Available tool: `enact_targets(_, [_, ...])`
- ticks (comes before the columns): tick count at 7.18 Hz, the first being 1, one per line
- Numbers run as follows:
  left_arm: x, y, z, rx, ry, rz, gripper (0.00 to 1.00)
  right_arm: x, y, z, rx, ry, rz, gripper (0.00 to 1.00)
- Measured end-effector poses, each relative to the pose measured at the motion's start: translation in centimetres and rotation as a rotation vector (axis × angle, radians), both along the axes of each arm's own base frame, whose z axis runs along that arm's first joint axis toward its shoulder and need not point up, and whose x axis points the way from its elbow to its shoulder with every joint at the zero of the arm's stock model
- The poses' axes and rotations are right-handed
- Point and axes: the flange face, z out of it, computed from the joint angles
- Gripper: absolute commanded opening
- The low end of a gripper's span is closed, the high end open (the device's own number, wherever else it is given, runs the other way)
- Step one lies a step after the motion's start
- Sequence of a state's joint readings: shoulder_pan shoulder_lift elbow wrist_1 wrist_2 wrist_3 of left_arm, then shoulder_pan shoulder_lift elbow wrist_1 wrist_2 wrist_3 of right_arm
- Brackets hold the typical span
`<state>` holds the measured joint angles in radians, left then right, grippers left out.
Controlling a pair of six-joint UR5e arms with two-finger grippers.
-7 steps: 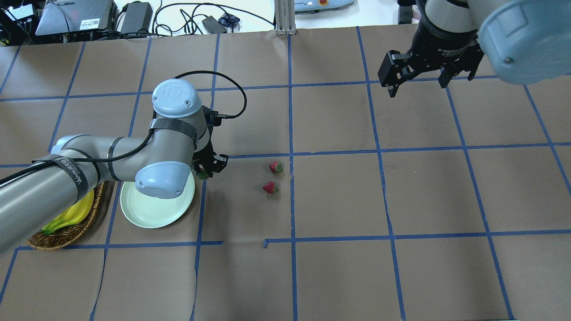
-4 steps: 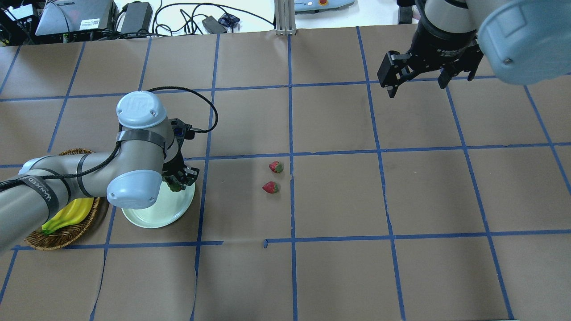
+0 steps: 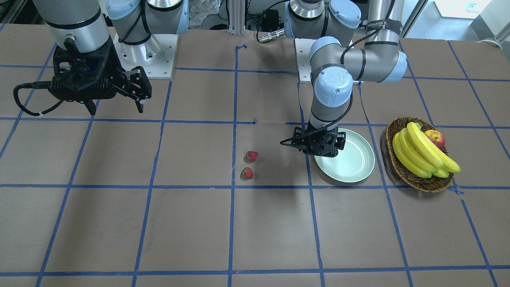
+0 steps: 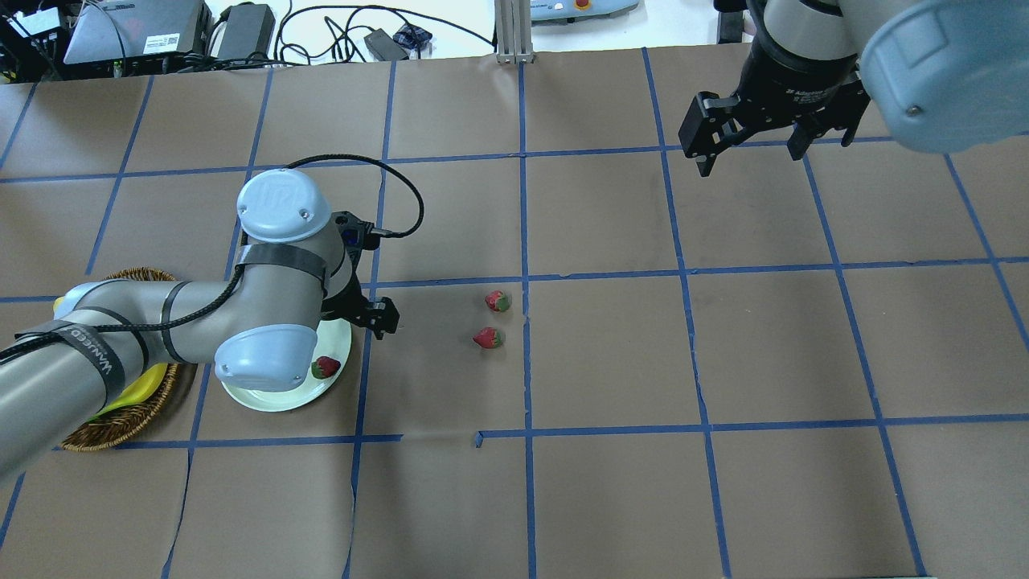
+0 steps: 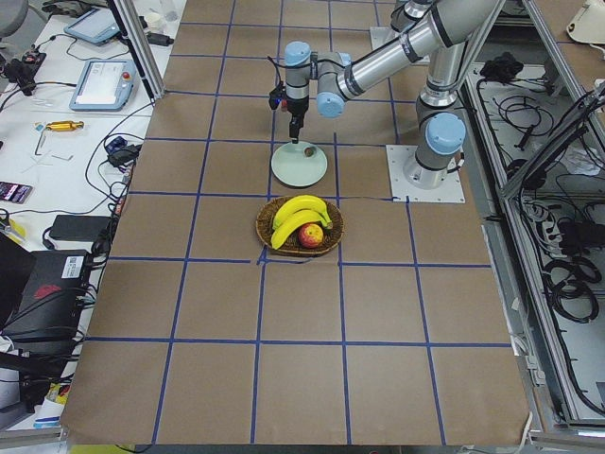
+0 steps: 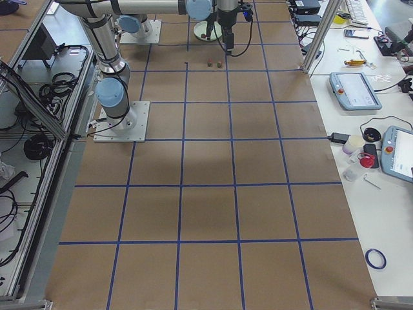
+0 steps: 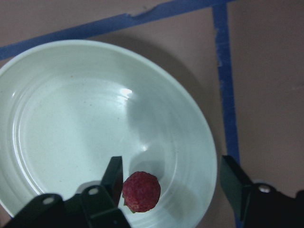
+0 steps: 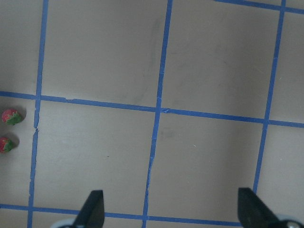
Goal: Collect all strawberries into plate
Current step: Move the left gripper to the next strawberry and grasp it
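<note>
One strawberry (image 4: 325, 367) lies in the pale mint-green plate (image 4: 265, 402), near its right rim; the left wrist view shows it (image 7: 141, 191) on the plate (image 7: 57, 118). My left gripper (image 4: 366, 314) is open and empty, just above the plate's right edge, with the strawberry beside one finger (image 7: 115, 173). Two more strawberries (image 4: 498, 301) (image 4: 488, 338) lie on the brown paper to the plate's right, close together. My right gripper (image 4: 748, 149) is open and empty, high over the far right of the table.
A brown wicker basket (image 3: 418, 185) with bananas (image 3: 418, 151) and a red-yellow apple (image 3: 435, 138) stands right beside the plate (image 3: 354, 167), on the side away from the two loose strawberries. Blue tape lines grid the paper-covered table.
My left gripper carried a strawberry over the plate, opened and let it go. The strawberry now lies in the plate. The gripper has shifted back right. The right arm has not moved.
</note>
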<state>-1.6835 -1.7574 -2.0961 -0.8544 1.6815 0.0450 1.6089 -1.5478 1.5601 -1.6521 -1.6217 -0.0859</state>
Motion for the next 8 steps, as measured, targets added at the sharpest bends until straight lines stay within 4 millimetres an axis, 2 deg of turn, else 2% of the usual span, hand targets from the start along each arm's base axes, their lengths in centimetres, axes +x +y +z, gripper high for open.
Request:
enact_targets(1, [-4.7, 0.2, 1.0, -0.041, 0.017, 0.051, 1.00, 0.0, 0.0, 0.0, 0.000, 0.000, 0.000, 1.00])
enact_targets(2, [-8.1, 0.5, 1.1, -0.063, 0.037, 0.109, 1.00, 0.0, 0.0, 0.0, 0.000, 0.000, 0.000, 1.00])
enact_targets(3, [-10.2, 0.7, 0.3, -0.072, 0.060, 0.149, 0.99, 0.0, 0.0, 0.0, 0.000, 0.000, 0.000, 1.00])
enact_targets(5, [-13.2, 1.2, -2.2, -0.052, 0.112, 0.171, 0.85, 0.0, 0.0, 0.0, 0.001, 0.000, 0.000, 1.00])
enact_targets(6, [-14.0, 1.5, -3.6, -0.035, 0.117, 0.168, 0.72, 0.0, 0.0, -0.1, 0.001, 0.000, 0.000, 1.00])
enact_targets(7, [-14.4, 1.5, -4.6, -0.029, 0.118, 0.164, 0.41, 0.0, 0.0, -0.1, 0.001, 0.000, 0.000, 1.00])
enact_targets(8, [-14.5, 1.4, -5.1, -0.028, 0.119, 0.162, 0.18, 0.0, -0.1, -0.1, 0.001, 0.000, 0.000, 1.00])
